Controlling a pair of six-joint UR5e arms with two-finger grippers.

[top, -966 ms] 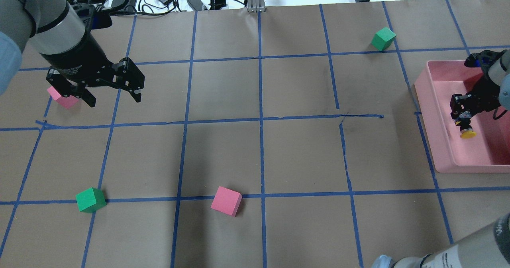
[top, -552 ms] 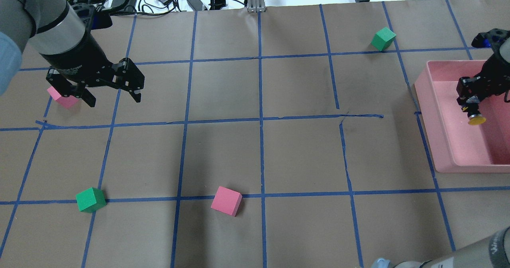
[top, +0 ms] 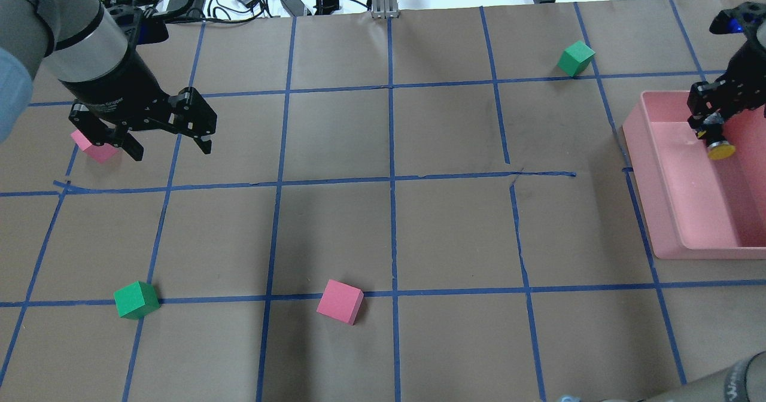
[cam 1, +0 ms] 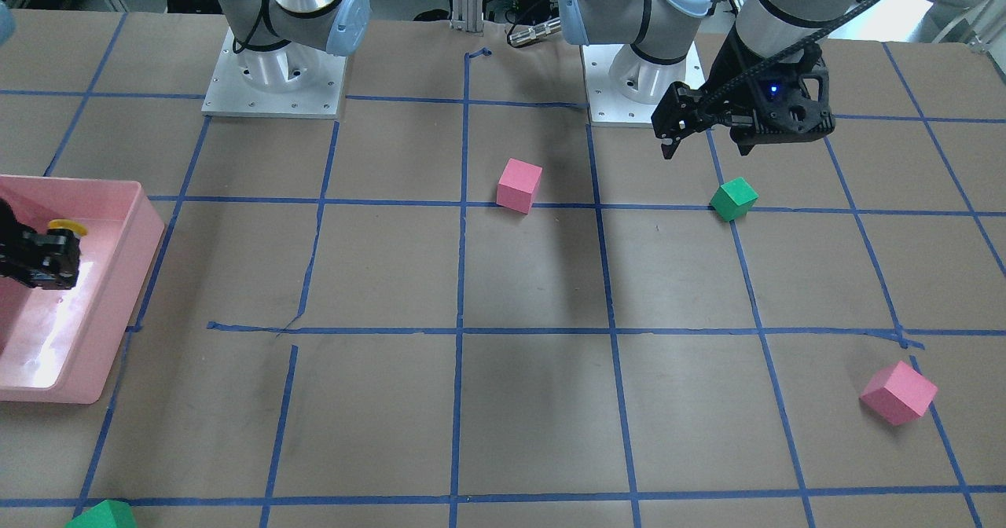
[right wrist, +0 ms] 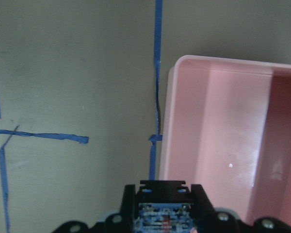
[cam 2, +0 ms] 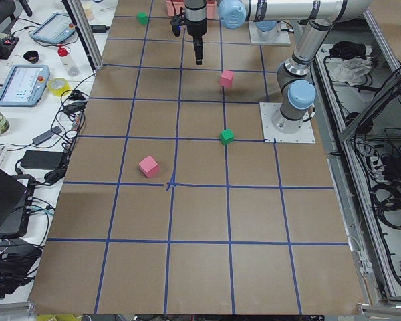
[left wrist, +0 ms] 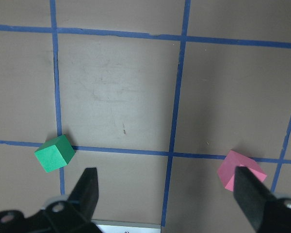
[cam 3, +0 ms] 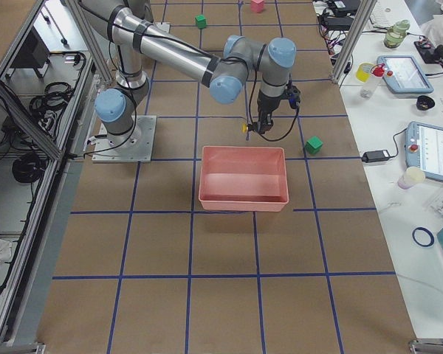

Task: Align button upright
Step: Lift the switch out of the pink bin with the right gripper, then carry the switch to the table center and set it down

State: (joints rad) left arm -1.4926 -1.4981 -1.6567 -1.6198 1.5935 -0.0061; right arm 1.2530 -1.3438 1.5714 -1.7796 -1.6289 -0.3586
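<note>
— Where do we have the button [top: 718, 146]?
— Clamped in our right hand [top: 708, 130], yellow cap jutting out past it, the pink bin [top: 643, 168] beneath. Our left hand [top: 170, 151] gapes wide.

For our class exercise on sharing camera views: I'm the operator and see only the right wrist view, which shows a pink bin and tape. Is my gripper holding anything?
Observer: Yes, the right gripper is shut on the button.
Operator: Which way does its cap face?
Observer: Sideways, toward the right arm's base.
Operator: And the left gripper?
Observer: Open and empty.
</note>
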